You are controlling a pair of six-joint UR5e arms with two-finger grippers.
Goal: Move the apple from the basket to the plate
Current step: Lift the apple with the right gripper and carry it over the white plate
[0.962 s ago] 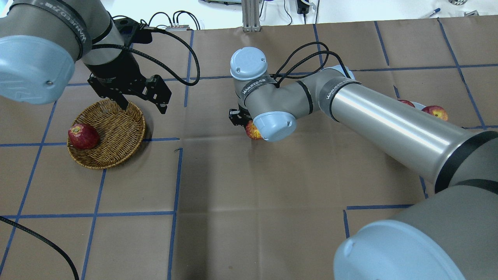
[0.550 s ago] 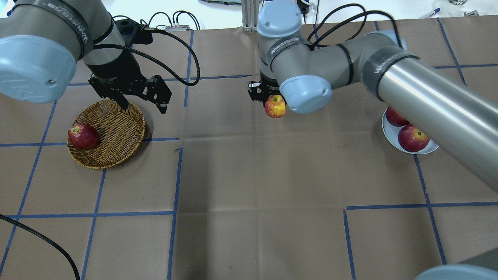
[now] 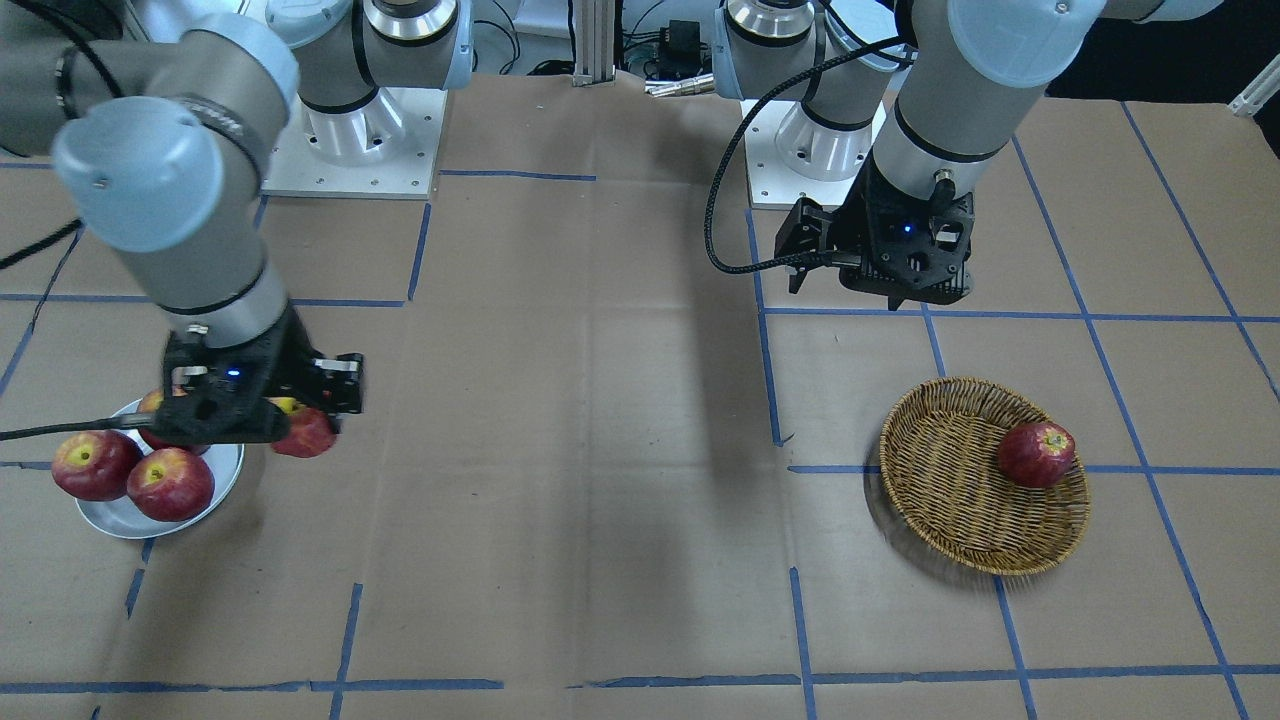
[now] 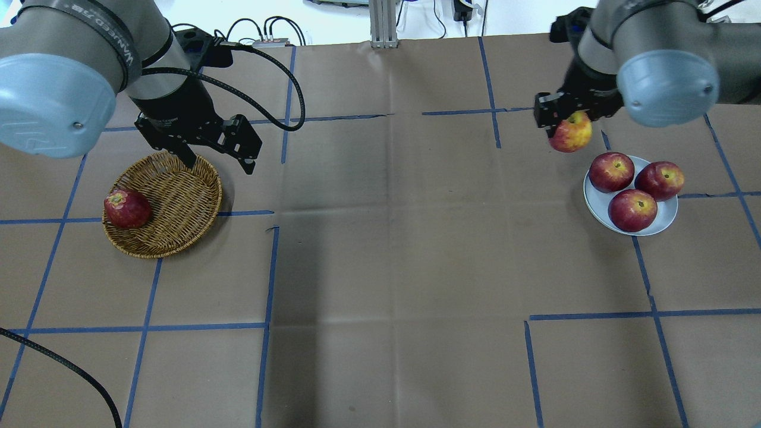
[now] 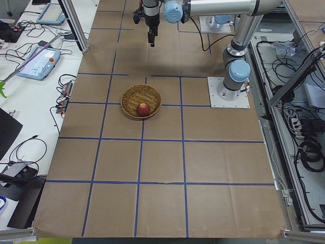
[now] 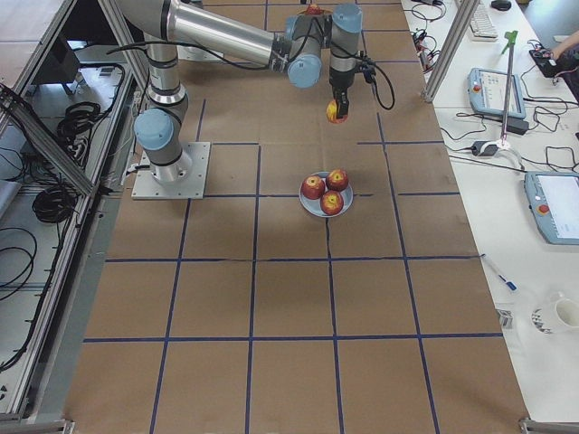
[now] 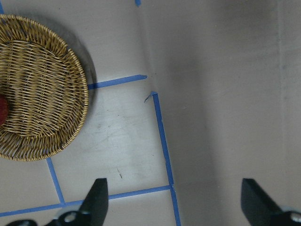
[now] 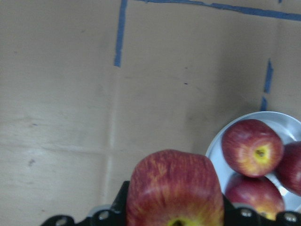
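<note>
My right gripper is shut on the apple, streaky red-pink with a yellow patch. It holds the apple above the paper, just beside the far-left edge of the silver-grey plate. The held apple fills the bottom of the right wrist view, with the plate to its right. It also shows in the front view, next to the plate. The wicker basket lies at the left. My left gripper hangs open and empty above the basket's far rim.
Three dark red apples lie on the plate. One dark red apple lies at the basket's left side. Brown paper with blue tape lines covers the table. A black cable crosses the near left corner.
My right arm has carried the apple from the table's middle far to the right, up to the plate's edge. The left arm and the basket have not moved.
</note>
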